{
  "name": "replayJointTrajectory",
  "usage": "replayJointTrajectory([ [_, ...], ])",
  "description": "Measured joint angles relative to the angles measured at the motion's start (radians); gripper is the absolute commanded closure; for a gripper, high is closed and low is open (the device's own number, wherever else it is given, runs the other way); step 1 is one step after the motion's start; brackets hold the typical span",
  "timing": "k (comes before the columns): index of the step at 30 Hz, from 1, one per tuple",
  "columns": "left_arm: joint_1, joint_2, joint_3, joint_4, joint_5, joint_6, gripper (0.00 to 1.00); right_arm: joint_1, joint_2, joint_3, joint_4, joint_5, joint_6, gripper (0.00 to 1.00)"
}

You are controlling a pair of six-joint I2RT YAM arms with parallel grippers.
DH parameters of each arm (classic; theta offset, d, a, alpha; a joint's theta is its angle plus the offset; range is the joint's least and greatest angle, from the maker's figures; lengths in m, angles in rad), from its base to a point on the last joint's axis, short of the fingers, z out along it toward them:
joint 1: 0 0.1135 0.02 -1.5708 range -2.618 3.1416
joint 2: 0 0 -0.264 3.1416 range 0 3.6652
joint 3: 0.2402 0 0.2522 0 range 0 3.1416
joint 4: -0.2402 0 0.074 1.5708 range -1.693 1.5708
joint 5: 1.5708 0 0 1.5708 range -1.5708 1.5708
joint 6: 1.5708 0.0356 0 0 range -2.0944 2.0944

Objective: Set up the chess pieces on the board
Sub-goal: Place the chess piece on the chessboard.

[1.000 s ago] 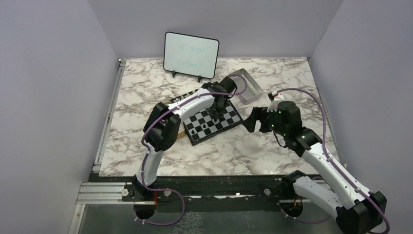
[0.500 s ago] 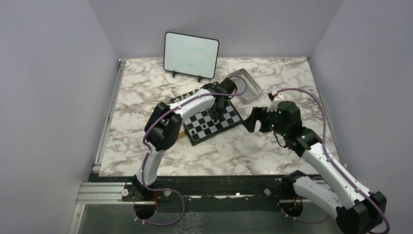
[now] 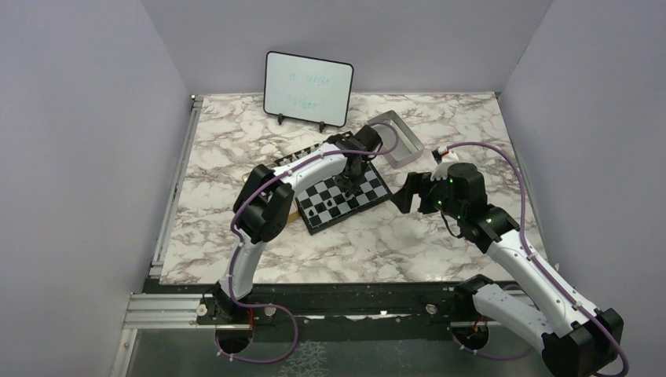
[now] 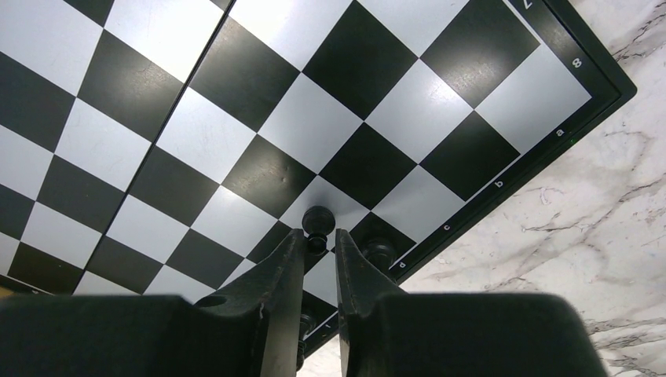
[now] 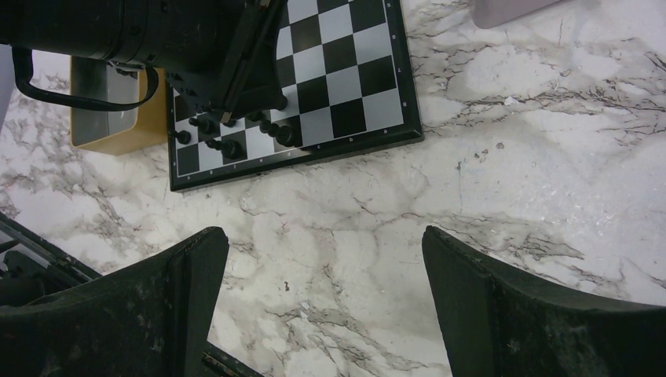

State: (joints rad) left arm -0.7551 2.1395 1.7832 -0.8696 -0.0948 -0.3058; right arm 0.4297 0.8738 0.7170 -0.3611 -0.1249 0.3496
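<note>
The left fingers point(image 4: 284, 275) stand narrow around a black pawn point(image 4: 316, 222) near the board's point(image 4: 236, 133) lettered edge; whether they grip it I cannot tell. The right fingers point(image 5: 184, 302) hang wide over the desk point(image 5: 377, 228), right of the board.

tiny black chess pieces point(image 5: 232, 147) stand upright along one edge of the checkered board point(image 5: 345, 55).

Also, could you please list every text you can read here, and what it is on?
"8": board rim, near its corner.
"a", "b", "c", "d": same rim, along the adjoining edge.
One more mark beyond the "8" is cut off by the picture edge.
Whiteboard: faint writing, too blurred to read.
</note>
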Motion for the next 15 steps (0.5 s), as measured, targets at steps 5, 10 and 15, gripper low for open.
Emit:
replayJointTrajectory([
  [5,0.0,-0.002,0.0,0.0,0.0,0.0,0.75,0.0,0.0,0.0,0.0,0.0,0.0,0.0],
  [10,0.0,-0.016,0.001,-0.001,-0.003,0.0,0.74,0.0,0.0,0.0,0.0,0.0,0.0,0.0],
  [15,0.001,-0.063,0.002,-0.005,-0.02,0.0,0.74,0.0,0.0,0.0,0.0,0.0,0.0,0.0],
])
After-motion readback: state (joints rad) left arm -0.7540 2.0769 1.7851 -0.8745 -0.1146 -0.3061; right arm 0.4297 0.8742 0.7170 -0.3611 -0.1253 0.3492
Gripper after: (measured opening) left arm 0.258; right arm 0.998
